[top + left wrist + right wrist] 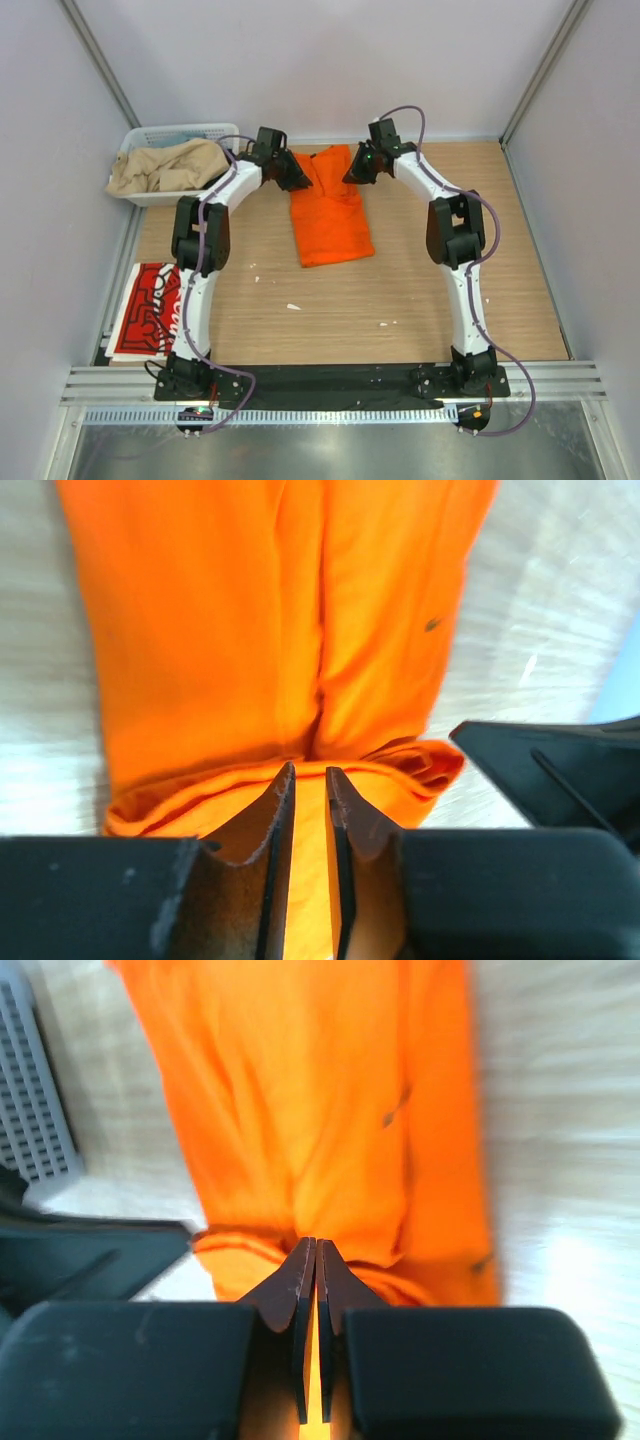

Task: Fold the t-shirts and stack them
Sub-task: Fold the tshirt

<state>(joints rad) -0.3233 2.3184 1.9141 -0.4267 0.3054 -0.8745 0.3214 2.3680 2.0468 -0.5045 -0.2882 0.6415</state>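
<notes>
**Q:** Top view, left to right: what is marked?

**A:** At 8 o'clock I see the red t-shirt (147, 310), flat at the table (400, 290) edge. At 10 o'clock is the white basket (140, 137), holding crumpled beige cloth (165, 168). At 12 o'clock is the orange t-shirt (330, 215), folded lengthwise.

**Q:** And the claws?

**A:** The left gripper (293, 178) and right gripper (357, 170) are above its far half. My wrist views show the jaws: left narrow, right almost closed, each above orange cloth. Only the top view shows the red t-shirt.
</notes>
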